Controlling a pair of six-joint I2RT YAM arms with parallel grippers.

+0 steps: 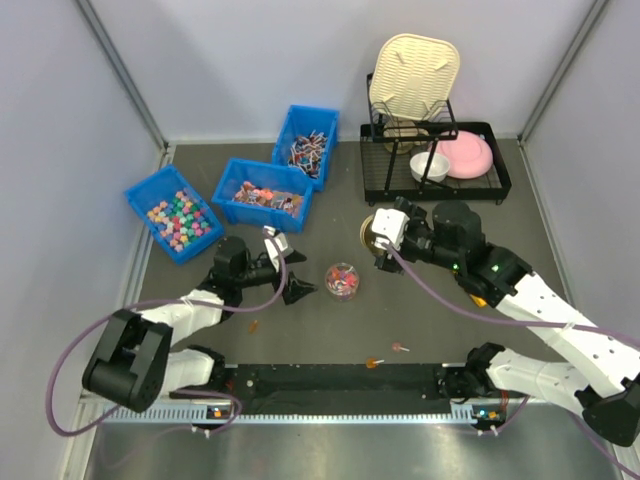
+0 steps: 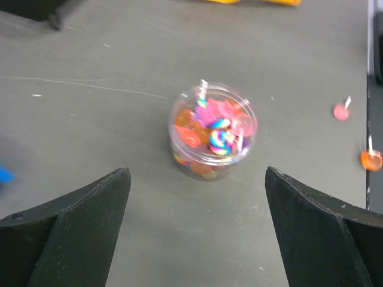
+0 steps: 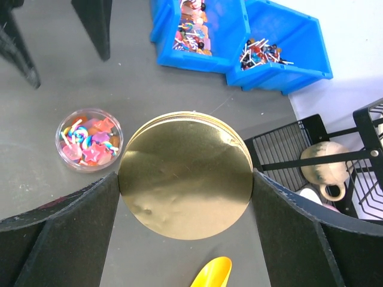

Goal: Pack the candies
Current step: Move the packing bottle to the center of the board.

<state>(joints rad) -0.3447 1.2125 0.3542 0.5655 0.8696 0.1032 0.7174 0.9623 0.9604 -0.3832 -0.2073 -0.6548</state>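
Tiny wrapped candies (image 2: 210, 128), red, orange, pink, fill clear round plastic jar (image 1: 341, 279) on grey tabletop (image 1: 420, 330) – dead ahead of left gripper (image 1: 300, 291), gaping, empty, nearer arm. Right gripper (image 3: 185, 174) straddles round gold lid (image 3: 187, 200) – grip unclear.

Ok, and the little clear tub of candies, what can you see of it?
The clear tub is a small round pot, transparent plastic by the look, with no lid on. It stands upright near the middle of the grey table, filled nearly to its rim with candies in orange, pink and red, one rainbow-swirled on top. The left fingers stand open, short of it on either side; only the table touches it.
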